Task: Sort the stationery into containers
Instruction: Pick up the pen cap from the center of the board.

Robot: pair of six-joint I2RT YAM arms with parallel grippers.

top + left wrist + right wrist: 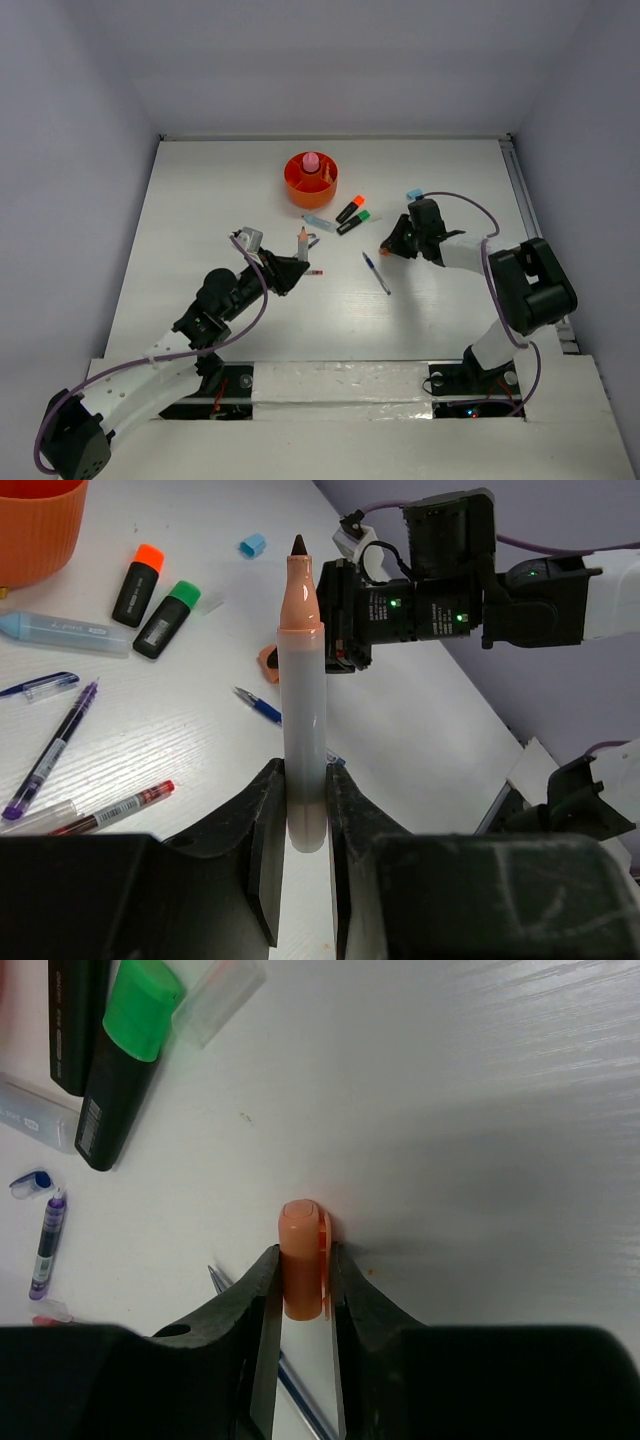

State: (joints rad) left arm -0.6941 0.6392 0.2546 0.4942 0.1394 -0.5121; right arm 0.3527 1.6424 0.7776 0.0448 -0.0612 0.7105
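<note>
My left gripper (290,266) (302,780) is shut on the butt of a grey marker (302,710) with a bare peach tip, held upright above the table. My right gripper (392,244) (302,1260) is shut on a small peach cap (300,1250), low at the table. The round orange cup (311,185) stands at the back with a pink bottle (311,161) in it. Loose on the table are an orange-capped highlighter (350,210), a green-capped highlighter (355,222), a light-blue marker (318,222), a blue pen (377,272), a red pen (120,808) and a purple pen (50,750).
A light-blue cap (414,194) lies behind my right gripper. The cup's wall (30,530) shows at the top left of the left wrist view. The two grippers are about two pen lengths apart, with the blue pen between them.
</note>
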